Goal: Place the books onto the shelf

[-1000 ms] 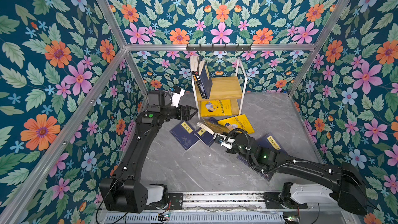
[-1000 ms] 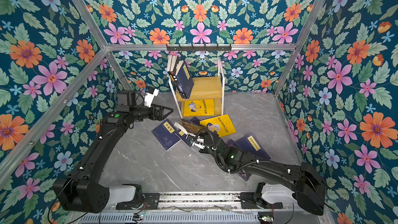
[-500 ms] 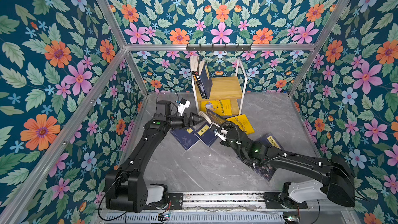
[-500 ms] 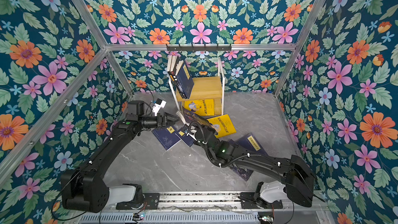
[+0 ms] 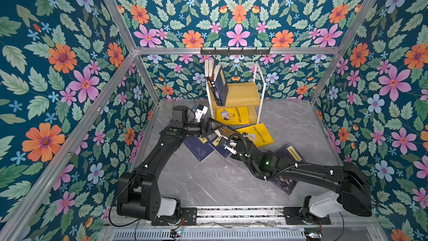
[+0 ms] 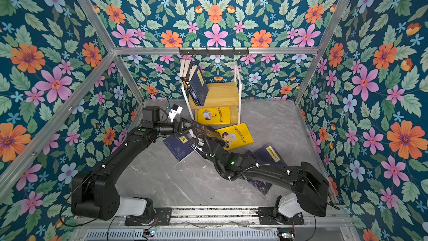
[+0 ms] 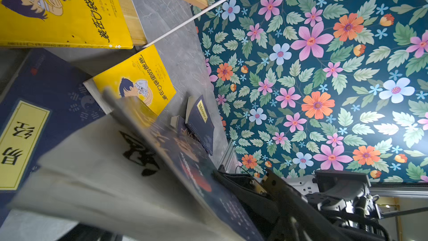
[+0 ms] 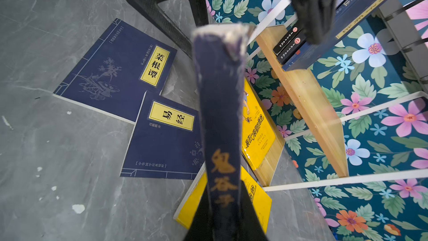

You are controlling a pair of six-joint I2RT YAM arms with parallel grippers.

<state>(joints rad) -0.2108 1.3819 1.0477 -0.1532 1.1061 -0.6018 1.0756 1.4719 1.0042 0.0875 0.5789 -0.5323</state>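
Observation:
My right gripper [image 8: 222, 216] is shut on the spine end of a dark purple-blue book [image 8: 220, 112], held off the floor in front of the shelf [image 5: 240, 93]. In both top views this book [image 5: 222, 129] [image 6: 203, 129] slants between the two grippers. My left gripper [image 5: 209, 125] is open, its fingers [image 8: 166, 8] standing either side of the book's far end. Several books [image 5: 218, 84] lean upright on the shelf's top board, and a yellow book [image 5: 231, 115] lies on the lower board. On the floor lie a yellow book [image 5: 254, 134] and two navy books [image 8: 115, 70] [image 8: 166, 135].
A navy book [image 5: 293, 153] and another dark book [image 5: 284, 183] lie on the grey floor beside and under the right arm. A black hook rail [image 5: 235, 51] runs along the back wall above the shelf. Flowered walls close in three sides.
The right gripper has carried the dark book up and left toward the shelf's front corner. The left arm has swung in, and its open fingers now bracket the book's far end.

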